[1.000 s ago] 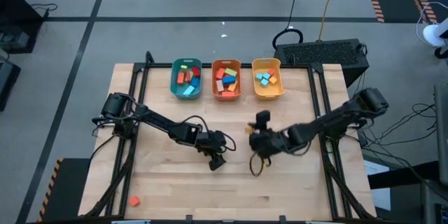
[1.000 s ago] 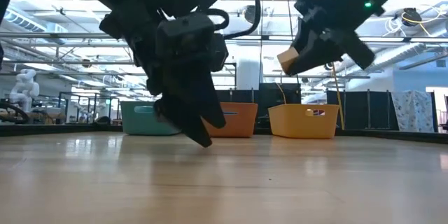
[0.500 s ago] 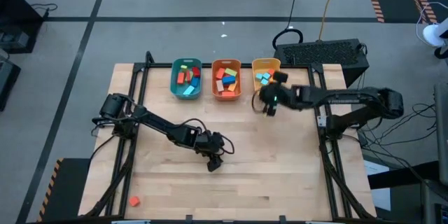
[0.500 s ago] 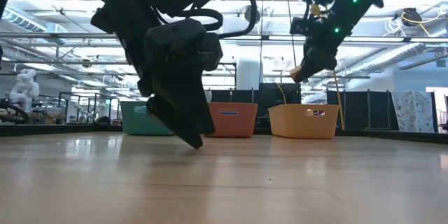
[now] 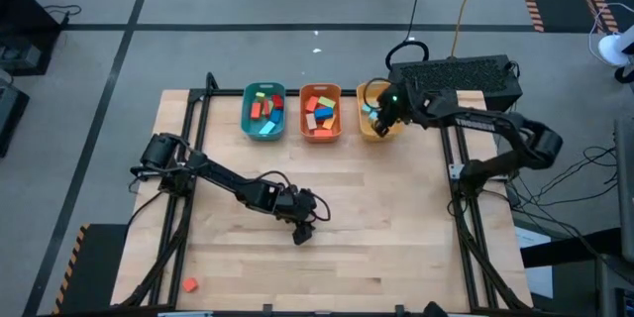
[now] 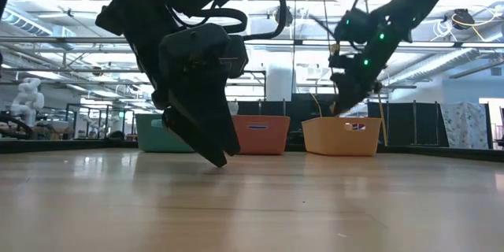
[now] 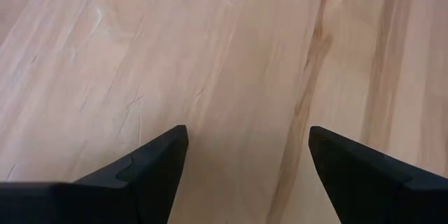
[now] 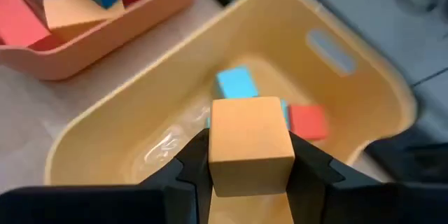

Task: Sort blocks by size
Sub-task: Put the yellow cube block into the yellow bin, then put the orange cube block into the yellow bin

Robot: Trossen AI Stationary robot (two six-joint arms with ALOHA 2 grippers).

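My right gripper (image 5: 380, 117) hangs over the yellow bin (image 5: 377, 129), shut on a tan cube (image 8: 250, 144). The bin holds light blue cubes (image 8: 235, 82) and a red cube (image 8: 308, 121) on its floor. The teal bin (image 5: 264, 112) and the orange bin (image 5: 320, 113) hold several blocks. My left gripper (image 5: 303, 233) is open and empty, low over the middle of the table (image 7: 231, 70). One orange block (image 5: 189, 284) lies on the table near its front left corner. My right gripper pinches the tan cube by two opposite side faces (image 8: 211, 155) between its two fingers. The fingers slant down from the table's right. The cube is lifted clear above the yellow bin's inside.
The three bins stand in a row at the table's far edge. A black box (image 5: 461, 76) with cables stands behind the far right corner. Bare wood lies between the bins and my left gripper.
My right gripper has carried the tan cube from the table's middle toward the far edge and now hangs over the yellow bin, still shut on it. My left gripper has stayed nearly in place.
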